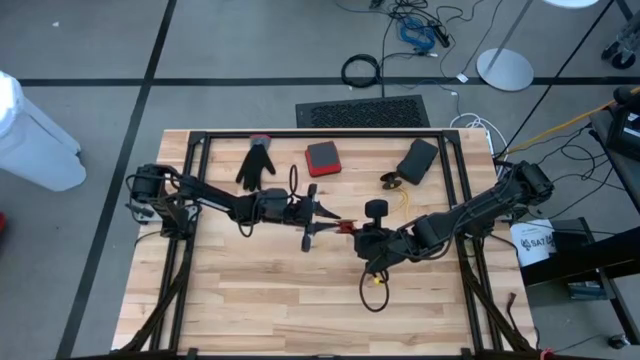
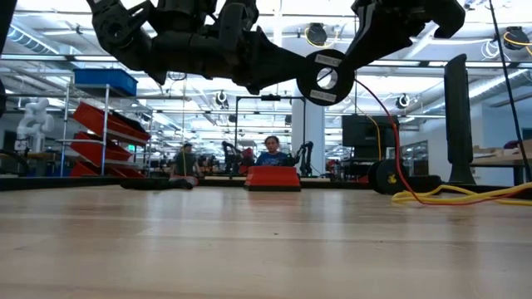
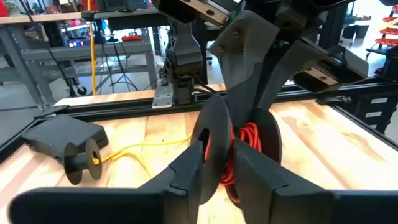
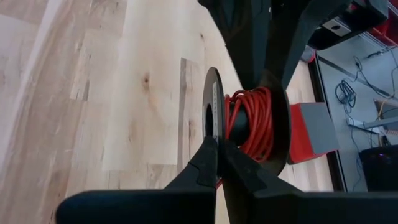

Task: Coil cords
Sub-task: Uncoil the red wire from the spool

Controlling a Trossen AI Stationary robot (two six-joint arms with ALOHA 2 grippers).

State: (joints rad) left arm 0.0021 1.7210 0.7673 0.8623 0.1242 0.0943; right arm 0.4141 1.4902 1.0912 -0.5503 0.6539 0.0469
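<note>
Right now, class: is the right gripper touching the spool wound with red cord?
Touching. The right wrist view shows the right gripper shut on the flange of the black spool carrying the red cord.

My two tools, left tool point(image 1: 322, 216) and right tool point(image 1: 352, 229), two spools: red-wound spool point(image 3: 245, 146) between them, yellow-cord spool point(image 1: 390, 181), one glove point(image 1: 256, 163), one red box point(image 1: 322, 158), one black box point(image 1: 417, 160), one table point(image 1: 250, 290)
</note>
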